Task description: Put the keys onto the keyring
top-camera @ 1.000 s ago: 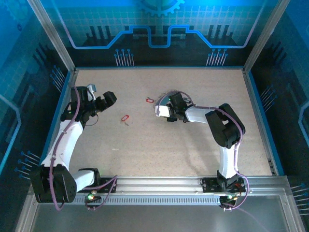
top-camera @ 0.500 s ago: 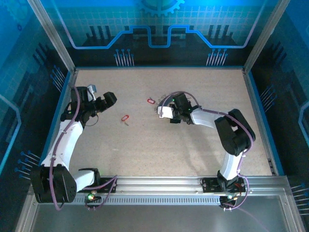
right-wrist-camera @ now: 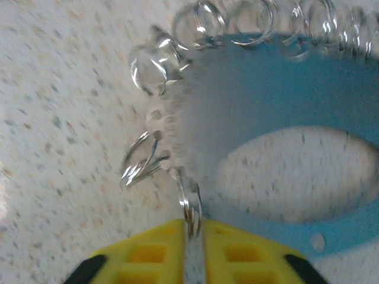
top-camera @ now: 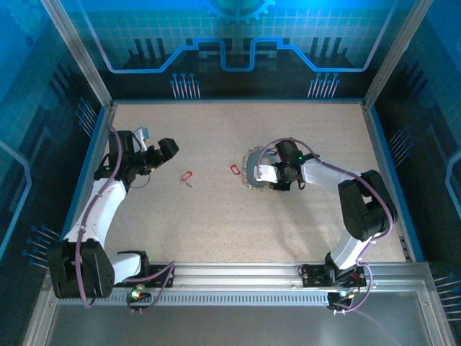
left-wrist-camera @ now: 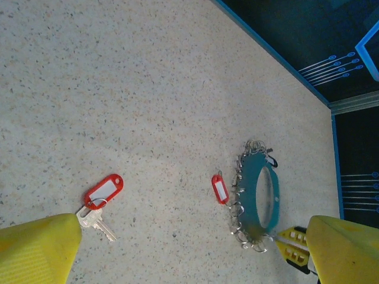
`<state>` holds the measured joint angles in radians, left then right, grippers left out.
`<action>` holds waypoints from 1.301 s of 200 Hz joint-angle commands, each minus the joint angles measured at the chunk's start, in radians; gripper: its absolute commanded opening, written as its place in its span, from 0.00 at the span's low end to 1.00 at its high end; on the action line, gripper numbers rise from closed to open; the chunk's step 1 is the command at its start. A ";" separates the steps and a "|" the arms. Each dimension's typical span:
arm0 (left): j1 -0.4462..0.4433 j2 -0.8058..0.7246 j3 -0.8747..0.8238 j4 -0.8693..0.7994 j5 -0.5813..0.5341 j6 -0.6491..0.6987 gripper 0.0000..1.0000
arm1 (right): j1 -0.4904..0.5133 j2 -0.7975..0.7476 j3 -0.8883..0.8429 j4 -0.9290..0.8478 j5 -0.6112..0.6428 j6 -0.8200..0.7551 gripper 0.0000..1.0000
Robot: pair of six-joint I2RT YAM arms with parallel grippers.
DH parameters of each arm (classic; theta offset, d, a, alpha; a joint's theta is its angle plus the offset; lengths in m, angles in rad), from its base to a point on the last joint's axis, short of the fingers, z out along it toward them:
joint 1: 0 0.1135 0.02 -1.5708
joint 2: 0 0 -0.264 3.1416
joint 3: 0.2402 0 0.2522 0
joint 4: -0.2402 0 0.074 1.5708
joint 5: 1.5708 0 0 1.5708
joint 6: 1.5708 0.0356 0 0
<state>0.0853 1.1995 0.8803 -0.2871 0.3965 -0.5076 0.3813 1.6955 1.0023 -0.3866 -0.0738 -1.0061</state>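
The keyring (left-wrist-camera: 254, 195) is a teal oval plate edged with several small silver split rings; it also shows at the table's middle (top-camera: 251, 169). My right gripper (right-wrist-camera: 193, 232) is shut on one split ring at its edge (right-wrist-camera: 190, 204), and its yellow fingers (left-wrist-camera: 294, 246) show beside the plate. A red-tagged key (left-wrist-camera: 219, 189) lies touching the keyring's left side (top-camera: 234, 170). Another red tag with a silver key (left-wrist-camera: 102, 195) lies alone further left (top-camera: 187, 176). My left gripper (top-camera: 163, 151) hovers open and empty left of that key. A small dark piece (left-wrist-camera: 272, 161) sits at the keyring's far end.
The speckled beige tabletop (top-camera: 216, 223) is bounded by a blue raised edge (top-camera: 382, 166) and dark enclosure walls. The right arm's elbow (top-camera: 364, 209) stands over the right part of the table.
My right gripper has pulled the keyring rightward and nearer, and the red-tagged key beside it slid along. My left gripper shifted slightly right.
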 commanded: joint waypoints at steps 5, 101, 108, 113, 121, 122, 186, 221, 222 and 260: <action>0.010 0.006 0.034 -0.037 0.026 -0.025 0.99 | -0.058 0.023 0.046 -0.064 0.002 0.100 0.26; 0.010 -0.004 0.033 -0.050 -0.018 -0.022 0.99 | -0.116 0.053 0.100 -0.202 -0.205 0.218 0.40; 0.010 -0.003 0.031 -0.049 -0.018 -0.025 0.99 | -0.100 0.058 0.084 -0.187 -0.191 0.198 0.40; 0.010 -0.001 0.032 -0.046 -0.018 -0.027 0.99 | -0.087 0.057 0.070 -0.175 -0.174 0.174 0.39; 0.010 0.002 0.036 -0.044 -0.016 -0.028 0.99 | -0.064 0.055 0.038 -0.135 -0.143 0.141 0.40; 0.010 0.003 0.037 -0.044 -0.015 -0.028 0.99 | -0.063 0.056 0.035 -0.128 -0.139 0.139 0.40; 0.010 0.011 0.055 -0.075 -0.020 -0.017 0.99 | -0.038 0.043 -0.073 0.062 0.059 0.069 0.41; 0.011 0.008 0.055 -0.079 -0.021 -0.015 0.99 | -0.024 0.037 -0.103 0.110 0.033 0.045 0.35; 0.011 0.007 0.055 -0.079 -0.021 -0.014 0.99 | -0.024 0.038 -0.103 0.110 0.031 0.045 0.34; 0.011 0.000 0.052 -0.079 -0.026 -0.013 0.99 | -0.032 0.054 -0.078 0.095 0.003 0.061 0.19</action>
<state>0.0853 1.2095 0.9024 -0.3401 0.3790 -0.5247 0.3534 1.7130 0.9245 -0.3756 -0.1169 -0.9398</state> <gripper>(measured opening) 0.990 0.200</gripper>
